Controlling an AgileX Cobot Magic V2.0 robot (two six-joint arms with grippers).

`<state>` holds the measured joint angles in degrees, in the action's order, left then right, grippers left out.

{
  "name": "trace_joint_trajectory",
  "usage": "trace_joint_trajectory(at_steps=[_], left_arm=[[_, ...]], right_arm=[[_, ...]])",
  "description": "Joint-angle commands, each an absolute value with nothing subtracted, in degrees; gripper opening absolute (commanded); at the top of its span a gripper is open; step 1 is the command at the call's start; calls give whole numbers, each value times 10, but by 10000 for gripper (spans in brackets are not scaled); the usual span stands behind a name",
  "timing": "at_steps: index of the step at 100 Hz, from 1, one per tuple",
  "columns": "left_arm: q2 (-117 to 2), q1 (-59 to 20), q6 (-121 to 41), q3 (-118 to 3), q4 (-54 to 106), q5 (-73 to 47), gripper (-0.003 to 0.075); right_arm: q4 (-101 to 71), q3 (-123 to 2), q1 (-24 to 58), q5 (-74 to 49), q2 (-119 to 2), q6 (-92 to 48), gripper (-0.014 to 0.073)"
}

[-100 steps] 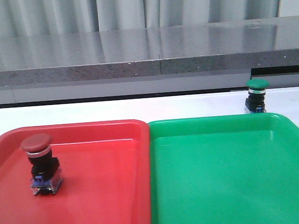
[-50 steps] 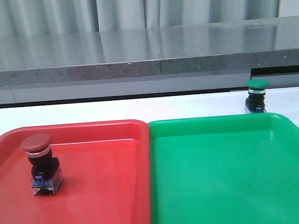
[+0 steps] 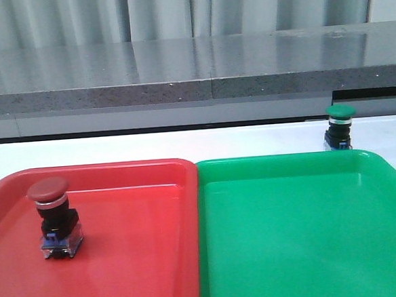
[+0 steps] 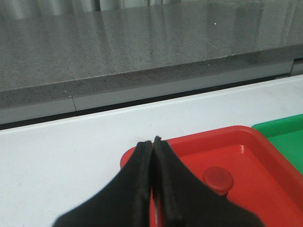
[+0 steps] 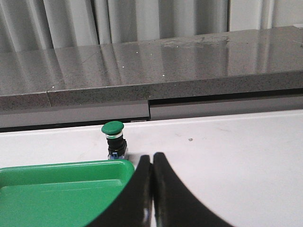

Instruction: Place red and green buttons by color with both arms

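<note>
Red button stands upright inside the red tray, toward its left side. Green button sits upright on the white surface, just behind the green tray's far right corner, outside it. Left claw pressed together, empty, over the red tray's edge. Right claw pressed together, empty, near the green button.

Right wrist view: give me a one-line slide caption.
Closed right gripper hangs over white table; green-capped push-button stands just beyond green plastic tray.
</note>
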<state>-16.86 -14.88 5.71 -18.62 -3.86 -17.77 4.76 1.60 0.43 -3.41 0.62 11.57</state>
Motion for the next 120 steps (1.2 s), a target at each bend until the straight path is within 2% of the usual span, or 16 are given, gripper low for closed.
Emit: trace_joint_trajectory(at_steps=[1, 21, 40, 61, 71, 120], left_arm=[[-153, -122, 58, -180, -43, -100, -20], [-102, -43, 46, -125, -26, -27, -20], [-45, -6, 0, -65, 12, 7, -20], [22, -2, 29, 10, 12, 28, -20], [21, -2, 38, 8, 12, -22, -20], [21, -2, 38, 8, 14, -17, -20]], right_arm=[[47, 5, 4, 8, 18, 111, -64], [47, 5, 4, 8, 18, 111, -64], [47, 5, 4, 8, 18, 111, -64], [47, 5, 4, 8, 18, 111, -64], [47, 5, 4, 8, 17, 111, -64], [47, 5, 4, 8, 17, 111, -64]])
